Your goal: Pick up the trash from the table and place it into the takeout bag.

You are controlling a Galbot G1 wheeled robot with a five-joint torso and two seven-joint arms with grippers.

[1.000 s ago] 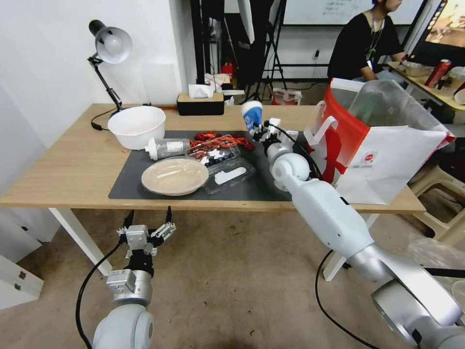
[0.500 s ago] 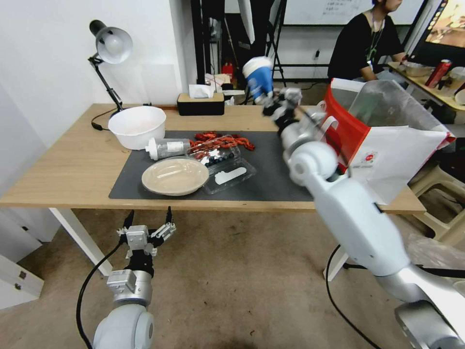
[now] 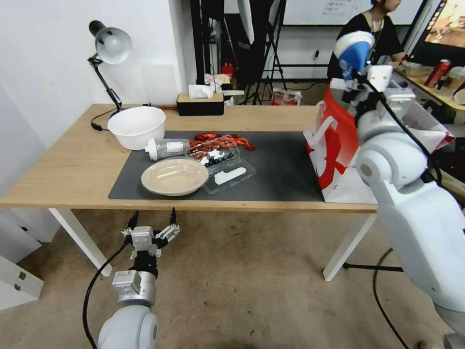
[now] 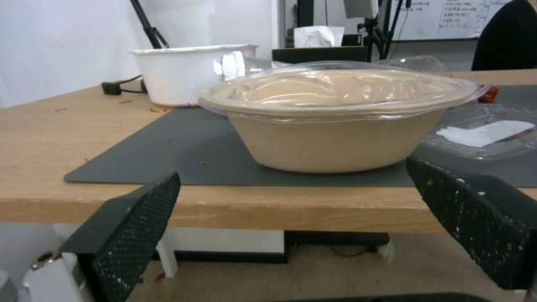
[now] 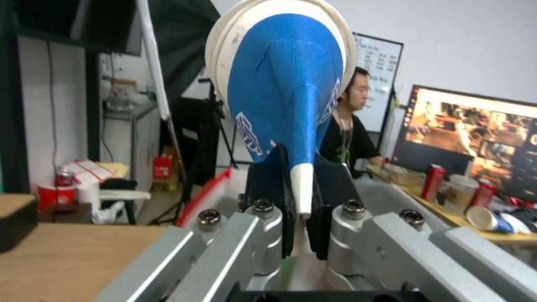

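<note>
Head view: right gripper (image 3: 355, 72) with pinched blue paper cup (image 3: 356, 51) above takeout bag (image 3: 334, 145) rim.

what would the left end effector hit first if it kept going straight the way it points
Probably the front edge of the table: the open left end effector faces it, level with it. The beige lidded bowl sits behind; depth is unclear.

the surface (image 3: 72, 165) is light wood with a matt grain, under a smooth matt dark grey mat (image 3: 276, 169). the beige plate (image 4: 335, 138) looks like dull pressed fibre beneath a glossy clear plastic lid. the blue cup (image 5: 285, 84) is creased paper, pinched in the right pincer (image 5: 302, 197) of rough black pads and brushed metal. the takeout bag (image 3: 334, 155) is smooth paper.
</note>
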